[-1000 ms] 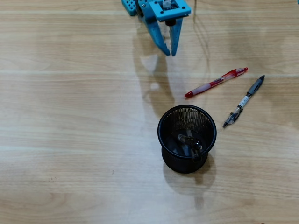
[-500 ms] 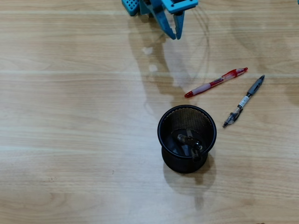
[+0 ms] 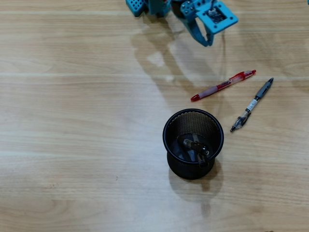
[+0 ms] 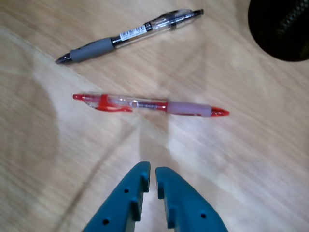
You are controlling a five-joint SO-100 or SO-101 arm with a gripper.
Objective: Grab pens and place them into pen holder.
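A red-and-translucent pen (image 3: 223, 85) lies on the wooden table, and a grey pen with a clear barrel (image 3: 252, 104) lies just right of it. The black mesh pen holder (image 3: 164, 133) stands below them with dark pens (image 3: 194, 146) lying inside. My blue gripper (image 3: 207, 42) hovers at the top of the overhead view, above and left of the red pen. In the wrist view the gripper (image 4: 152, 169) is shut with nothing between its fingers. There the red pen (image 4: 149, 104) lies straight ahead, the grey pen (image 4: 128, 35) lies beyond it, and the holder (image 4: 285, 24) is at the top right.
The arm's blue base (image 3: 145, 6) sits at the top edge of the overhead view. Bare wooden tabletop (image 3: 77, 121) stretches to the left of the holder.
The gripper pulled back toward the top edge, then swung right toward the red pen. It stayed shut. Pens and holder have not moved.
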